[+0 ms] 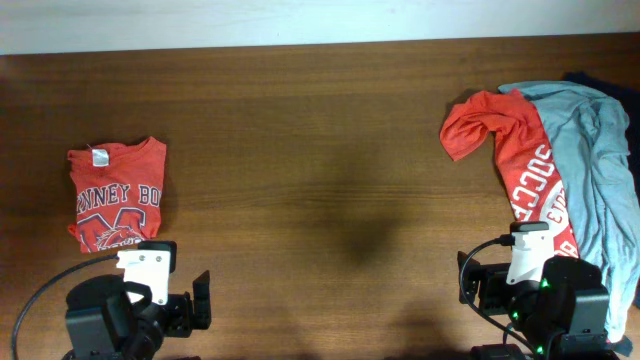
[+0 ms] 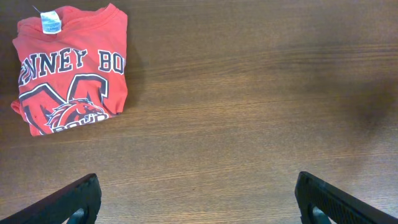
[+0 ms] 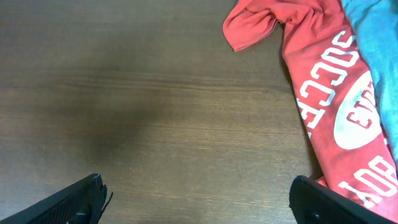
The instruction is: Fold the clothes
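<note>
With left gripper (image 2: 196,186) and right gripper (image 3: 196,186) both wide open and empty, red shirt (image 1: 117,193) folded at nine o'clock, lift the other red shirt (image 1: 525,170) clear of the grey-blue shirt (image 1: 590,140) at three o'clock and spread flat at centre before folding.

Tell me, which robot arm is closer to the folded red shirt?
Left. The left gripper hangs just short of the folded red shirt; the right gripper is across the table, beside the heap of shirts.
</note>
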You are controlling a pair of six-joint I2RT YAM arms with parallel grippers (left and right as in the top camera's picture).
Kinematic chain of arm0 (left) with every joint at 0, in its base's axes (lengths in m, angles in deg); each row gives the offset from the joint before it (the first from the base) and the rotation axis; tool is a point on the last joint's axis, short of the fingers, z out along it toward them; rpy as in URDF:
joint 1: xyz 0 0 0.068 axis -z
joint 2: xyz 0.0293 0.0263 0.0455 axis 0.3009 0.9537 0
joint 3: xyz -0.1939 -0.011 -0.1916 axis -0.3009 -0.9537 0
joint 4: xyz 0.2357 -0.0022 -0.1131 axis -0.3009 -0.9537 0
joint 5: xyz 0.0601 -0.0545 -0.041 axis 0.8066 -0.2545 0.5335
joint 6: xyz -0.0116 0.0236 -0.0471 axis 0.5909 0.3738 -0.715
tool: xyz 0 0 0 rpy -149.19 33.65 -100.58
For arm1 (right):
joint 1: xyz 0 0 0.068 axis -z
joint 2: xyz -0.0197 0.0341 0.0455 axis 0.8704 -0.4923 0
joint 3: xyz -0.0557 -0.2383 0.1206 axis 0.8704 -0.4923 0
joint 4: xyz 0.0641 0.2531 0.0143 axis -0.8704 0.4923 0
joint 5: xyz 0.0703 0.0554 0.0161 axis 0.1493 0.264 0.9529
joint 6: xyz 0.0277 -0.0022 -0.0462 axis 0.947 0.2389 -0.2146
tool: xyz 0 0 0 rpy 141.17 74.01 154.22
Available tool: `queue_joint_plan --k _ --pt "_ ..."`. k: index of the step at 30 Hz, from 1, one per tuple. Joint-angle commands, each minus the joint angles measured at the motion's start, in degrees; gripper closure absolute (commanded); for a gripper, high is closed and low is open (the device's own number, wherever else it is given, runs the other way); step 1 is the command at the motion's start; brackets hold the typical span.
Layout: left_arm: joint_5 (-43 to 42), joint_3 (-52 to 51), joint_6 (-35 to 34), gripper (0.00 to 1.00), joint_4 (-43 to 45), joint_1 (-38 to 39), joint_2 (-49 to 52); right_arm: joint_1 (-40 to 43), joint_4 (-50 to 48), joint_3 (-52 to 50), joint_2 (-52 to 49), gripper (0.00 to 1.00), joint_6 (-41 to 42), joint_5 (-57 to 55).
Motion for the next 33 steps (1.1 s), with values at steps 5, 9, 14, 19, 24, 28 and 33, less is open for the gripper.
queue_joint_plan --k 5,9,14,19,24,28,33 --pt "0.4 -0.1 0.9 0.01 0.1 0.0 -0.5 0.0 -0.3 -0.3 0.4 0.01 0.5 -0.7" --pt "0.4 -0.1 0.9 0.01 0.1 0.0 -0.5 0.0 -0.3 -0.3 0.4 0.01 0.5 -0.7" --pt "0.4 -0.1 0.9 0.00 0.1 0.0 -0.5 0.0 -0.3 -0.3 0.4 0.01 0.5 -0.7" --pt "0.4 -0.1 0.9 0.01 0.1 0.0 -0.5 0.0 -0.3 -0.3 0.4 0.01 0.5 -0.7" --pt "0.4 -0.1 0.9 0.00 0.1 0.0 -0.5 0.1 0.5 -0.5 1.9 0.01 0.4 -0.7" --pt "0.4 -0.1 1.0 0.00 0.1 0.0 -0.5 0.0 0.9 -2.1 7.4 0.01 0.4 -0.5" --pt "0.4 -0.1 0.9 0.00 0.1 0.0 -0.5 0.1 -7.7 -12.8 20.4 0.02 0.4 0.9"
